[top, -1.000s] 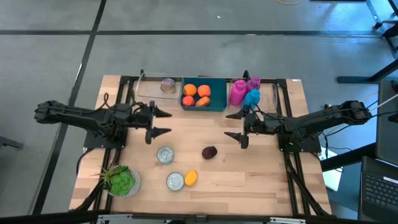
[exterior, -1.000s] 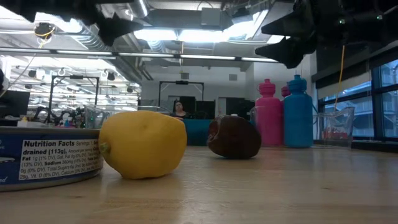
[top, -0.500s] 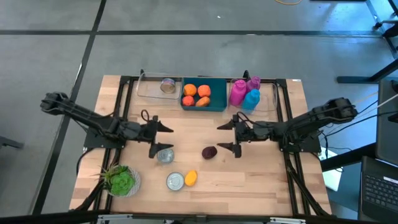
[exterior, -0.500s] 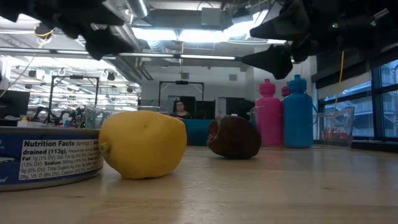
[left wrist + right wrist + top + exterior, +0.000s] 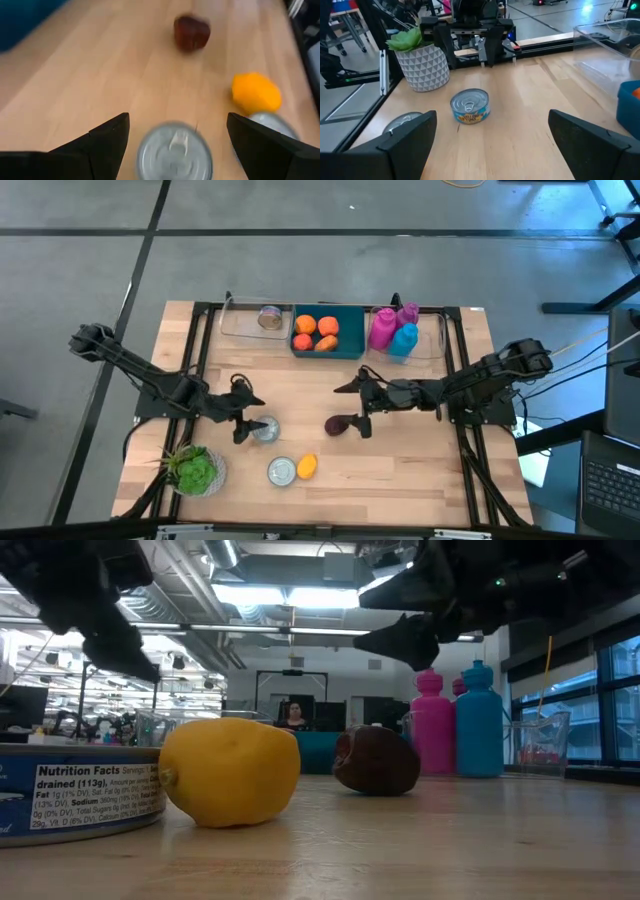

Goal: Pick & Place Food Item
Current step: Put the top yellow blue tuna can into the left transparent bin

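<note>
A dark maroon fruit (image 5: 337, 425) rests on the wooden table near its middle; it also shows in the low view (image 5: 377, 762). A yellow-orange lemon (image 5: 307, 466) lies toward the near edge, beside a tin can (image 5: 282, 471). My right gripper (image 5: 350, 410) is open and hangs just right of and above the maroon fruit, touching nothing. My left gripper (image 5: 250, 420) is open and slants down over another tin can (image 5: 174, 152), a finger on either side of it, clear of it.
A teal bin (image 5: 352, 330) with oranges stands at the far edge, between a clear tray (image 5: 240, 325) holding a can and pink and blue bottles (image 5: 390, 330). A potted plant (image 5: 195, 470) sits at the near left corner. Bare wood lies right of the fruit.
My left gripper has swung toward the near edge and sunk, tipping downward until it hangs over the can. My right gripper has reached toward the table's left and slightly down, ending beside the maroon fruit. Both stayed open; no object moved.
</note>
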`<state>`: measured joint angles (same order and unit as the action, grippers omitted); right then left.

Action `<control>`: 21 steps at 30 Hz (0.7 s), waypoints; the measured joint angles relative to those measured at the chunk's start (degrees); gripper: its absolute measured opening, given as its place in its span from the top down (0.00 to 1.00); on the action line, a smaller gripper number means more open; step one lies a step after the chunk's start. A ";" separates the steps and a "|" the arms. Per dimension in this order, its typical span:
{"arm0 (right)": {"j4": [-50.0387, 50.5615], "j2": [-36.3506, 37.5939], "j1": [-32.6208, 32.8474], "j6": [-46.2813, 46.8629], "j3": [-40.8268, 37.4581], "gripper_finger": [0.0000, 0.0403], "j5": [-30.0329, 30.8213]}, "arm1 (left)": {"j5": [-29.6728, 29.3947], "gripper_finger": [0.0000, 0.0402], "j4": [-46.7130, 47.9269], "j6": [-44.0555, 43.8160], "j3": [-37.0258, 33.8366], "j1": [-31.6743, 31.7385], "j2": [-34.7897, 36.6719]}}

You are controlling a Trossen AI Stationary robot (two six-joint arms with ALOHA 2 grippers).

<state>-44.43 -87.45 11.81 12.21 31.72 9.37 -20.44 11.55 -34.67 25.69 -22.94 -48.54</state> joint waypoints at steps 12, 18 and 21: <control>0.30 -3.29 -0.02 -2.23 3.61 0.05 -0.01 | 2.75 0.19 15.46 -4.15 10.71 -3.39 -12.37; 1.20 -3.29 -0.02 -2.82 3.61 0.05 0.02 | 6.77 0.20 15.35 -9.27 11.81 -4.55 -19.12; 1.21 -3.29 -0.02 -2.82 3.61 0.05 0.00 | 6.96 0.22 15.35 -10.15 12.45 -5.07 -20.91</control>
<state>-43.21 -90.74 11.79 9.39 35.33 9.37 -13.48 26.89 -44.82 38.14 -28.01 -69.45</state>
